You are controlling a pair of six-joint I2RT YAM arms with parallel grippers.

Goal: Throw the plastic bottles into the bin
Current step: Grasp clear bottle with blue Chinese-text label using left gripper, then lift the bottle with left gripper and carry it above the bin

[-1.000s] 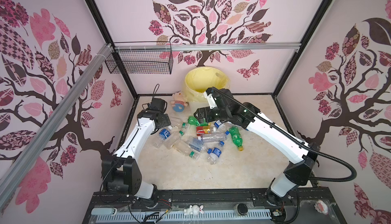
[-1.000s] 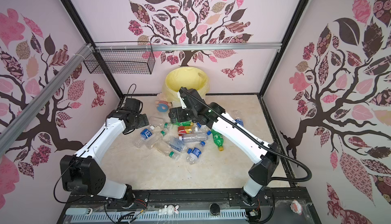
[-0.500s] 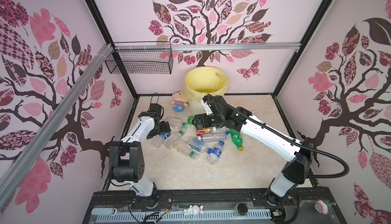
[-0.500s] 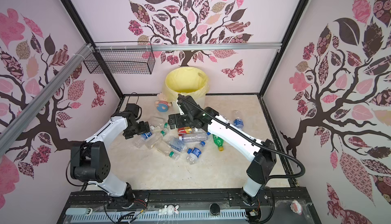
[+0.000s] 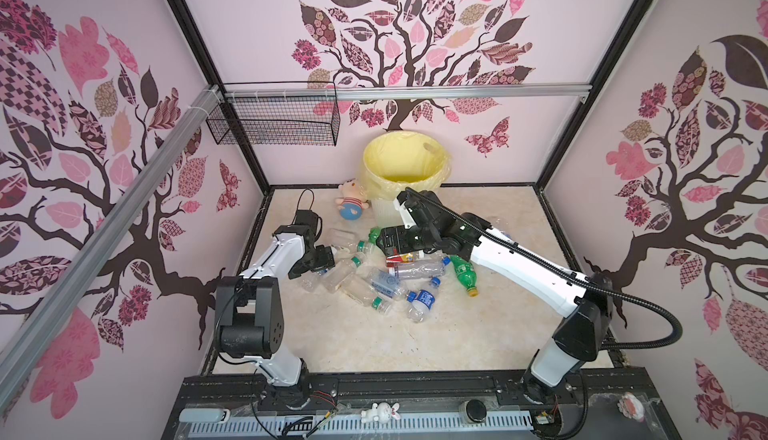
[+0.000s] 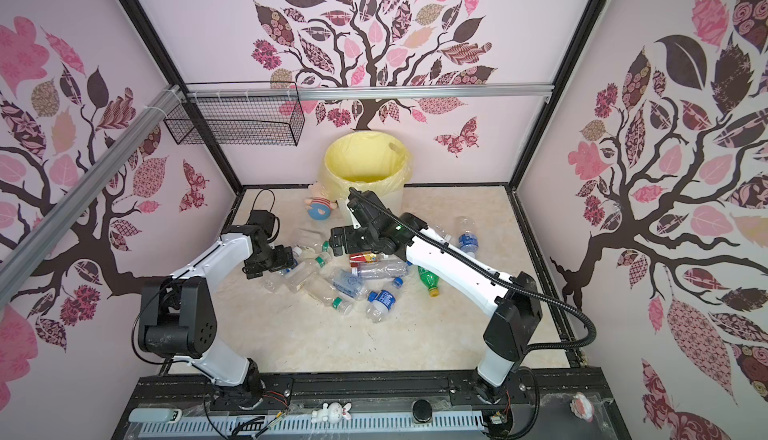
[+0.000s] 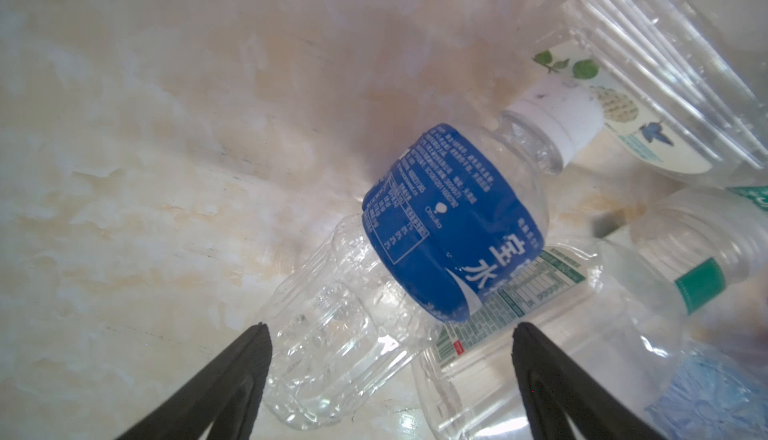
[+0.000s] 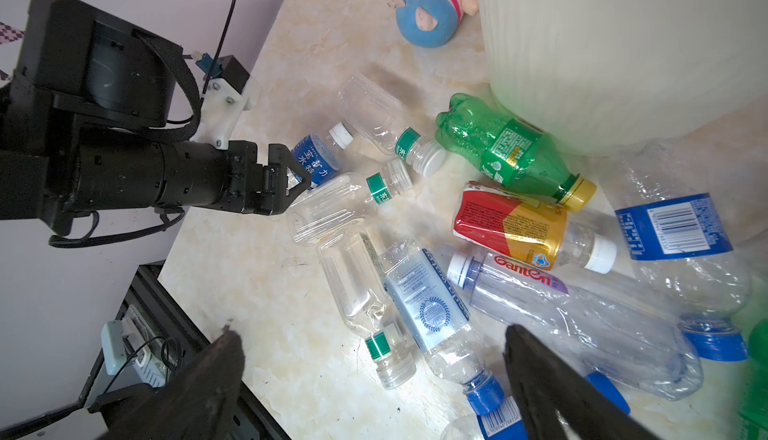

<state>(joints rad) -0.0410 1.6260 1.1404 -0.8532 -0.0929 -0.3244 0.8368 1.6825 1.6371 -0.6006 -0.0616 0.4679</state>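
Overhead, in both top views, the plastic bottles lie in a loose heap in the middle of the marbled tabletop, touching and overlapping one another, none of them inside the bin. The bin stands upright against the back wall, lined with a pale yellow bag. A pink-and-blue plush doll lies just beside the bin, and a black wire basket hangs on the wall, well apart from the heap. The left arm reaches into the heap's left edge. Its jaws stand wide apart on either side of the clear lower end of a blue-labelled bottle, which rests across another clear bottle. The right arm stretches over the heap, between bottles and bin, with its jaws spread open and holding nothing. Below it lie a green bottle, close to the bin's ribbed wall, and a red-labelled bottle. One more bottle lies apart on the right.
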